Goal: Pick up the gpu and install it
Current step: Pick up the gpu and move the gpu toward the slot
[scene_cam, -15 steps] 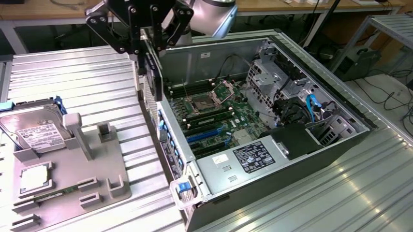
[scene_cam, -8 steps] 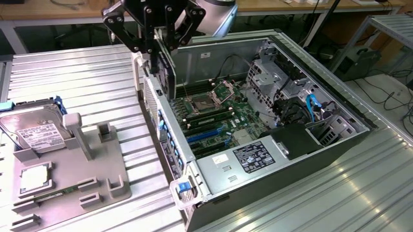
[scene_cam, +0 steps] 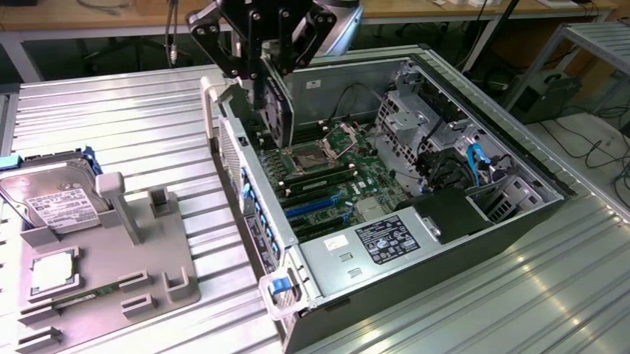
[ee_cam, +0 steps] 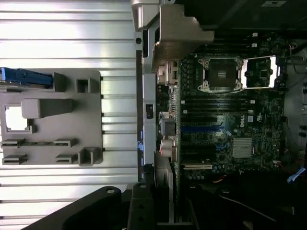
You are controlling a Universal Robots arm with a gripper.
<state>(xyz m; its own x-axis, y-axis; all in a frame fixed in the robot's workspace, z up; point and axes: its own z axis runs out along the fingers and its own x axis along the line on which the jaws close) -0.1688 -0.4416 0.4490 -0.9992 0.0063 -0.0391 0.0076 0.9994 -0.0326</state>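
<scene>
1. Where the arm (scene_cam: 340, 18) comes down from the top edge of the exterior view, its wrist points straight down over the rear end of the open case (scene_cam: 443, 287).
2. The tool (scene_cam: 268, 72) hangs vertical, its black fingers (scene_cam: 254, 44) clamped on the top edge of the gpu (scene_cam: 279, 110).
3. The gpu hangs upright and edge-on, clear of the desk (scene_cam: 128, 110), with its lower part still above the case, just beside the rear wall.
4. It is above the motherboard (scene_cam: 335, 188), near the open socket (scene_cam: 305, 157); its bottom edge does not touch a slot.
5. From the wrist view the gpu (ee_cam: 165, 191) shows as a thin grey strip running along the case's rear wall, with the motherboard (ee_cam: 225, 120) beside it.
6. On the exterior view's left a grey fixture (scene_cam: 147, 251) lies on the desk, well apart from the case, with a hard drive (scene_cam: 54, 195) and a square chip (scene_cam: 54, 269) set in it.
</scene>
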